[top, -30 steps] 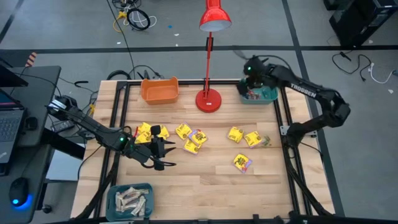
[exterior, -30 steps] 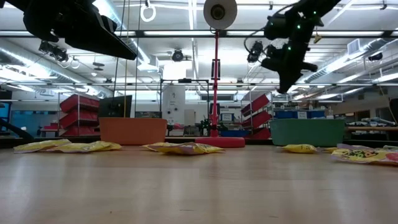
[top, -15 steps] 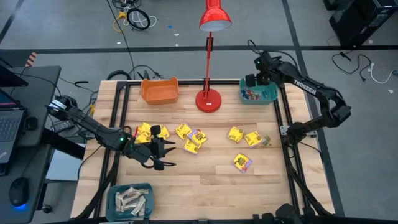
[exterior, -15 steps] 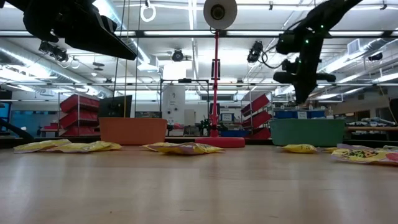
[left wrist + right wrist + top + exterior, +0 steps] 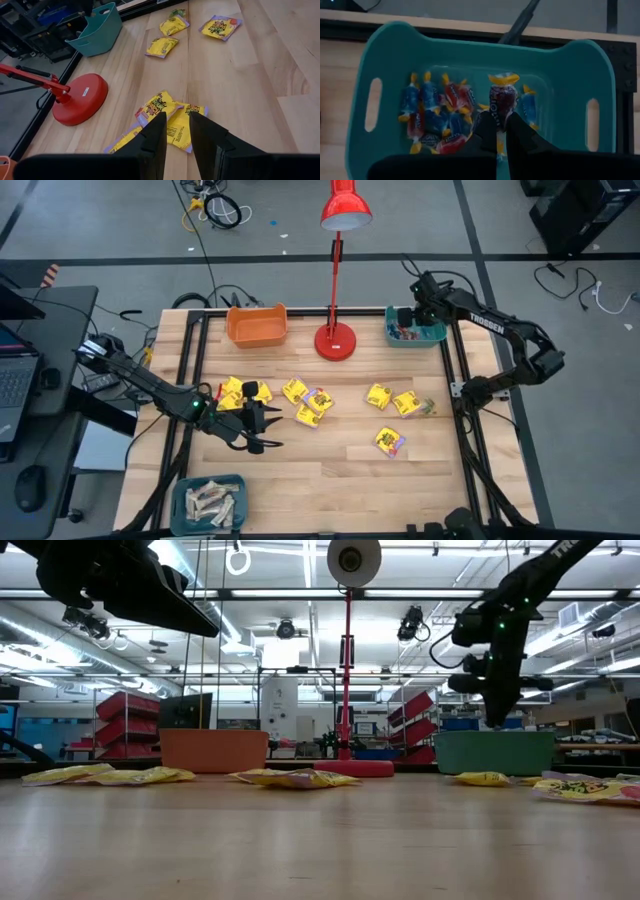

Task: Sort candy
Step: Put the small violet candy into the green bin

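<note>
The sorting looks roughly half done. The teal bin (image 5: 385,50) at the far right corner of the desk (image 5: 330,470) already holds a heap of small red and blue twist-wrapped sweets (image 5: 437,112), and a second teal bin (image 5: 240,483) at the near left edge holds pale beige bars (image 5: 210,502). The orange bin (image 5: 257,325) appears empty. Left to sort are the yellow packets (image 5: 306,402), scattered flat across the middle of the desk, a cluster near the left arm and the rest spread toward the right.

The right pincer (image 5: 500,131) hangs over the far teal bin, closed on a red sweet (image 5: 501,100) with a yellow twisted end, not yet dropped. The left pincer (image 5: 177,132) hovers well above the desk by the packets near the left, its fingers slightly parted and holding nothing.

The bins are smooth moulded plastic with slot handles. The packets are glossy, crinkled foil squares with dark print. The desk is pale planked wood, and a red lamp (image 5: 336,340) stands on a round base.
</note>
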Robot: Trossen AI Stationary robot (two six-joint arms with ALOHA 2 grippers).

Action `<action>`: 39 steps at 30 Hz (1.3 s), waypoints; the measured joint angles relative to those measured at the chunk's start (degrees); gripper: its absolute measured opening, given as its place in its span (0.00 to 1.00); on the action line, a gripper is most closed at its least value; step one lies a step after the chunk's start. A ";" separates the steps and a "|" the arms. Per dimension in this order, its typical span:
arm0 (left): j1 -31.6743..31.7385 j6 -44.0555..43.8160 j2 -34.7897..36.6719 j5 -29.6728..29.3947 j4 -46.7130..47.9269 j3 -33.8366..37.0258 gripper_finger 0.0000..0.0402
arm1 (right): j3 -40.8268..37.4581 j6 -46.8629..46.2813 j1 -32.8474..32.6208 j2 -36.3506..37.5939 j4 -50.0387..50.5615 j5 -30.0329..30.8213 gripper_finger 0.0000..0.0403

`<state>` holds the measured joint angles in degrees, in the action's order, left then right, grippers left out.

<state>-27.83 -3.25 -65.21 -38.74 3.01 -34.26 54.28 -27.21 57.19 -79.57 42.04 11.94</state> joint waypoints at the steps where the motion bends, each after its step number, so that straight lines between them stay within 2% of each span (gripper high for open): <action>1: -0.02 0.00 -0.01 0.00 0.00 -0.01 0.22 | -0.23 -0.19 0.00 0.00 -0.23 0.00 0.02; 21: -0.01 -0.01 -0.01 0.00 -0.04 0.00 0.22 | -3.74 -1.41 0.02 0.00 -3.04 -1.53 0.05; 39: -0.01 -0.02 0.00 0.00 -0.04 -0.01 0.22 | -3.73 -1.76 0.02 0.00 -3.96 -1.23 0.18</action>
<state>-27.85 -3.27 -65.21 -38.74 2.96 -34.27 50.56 -28.97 57.21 -79.57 38.09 10.72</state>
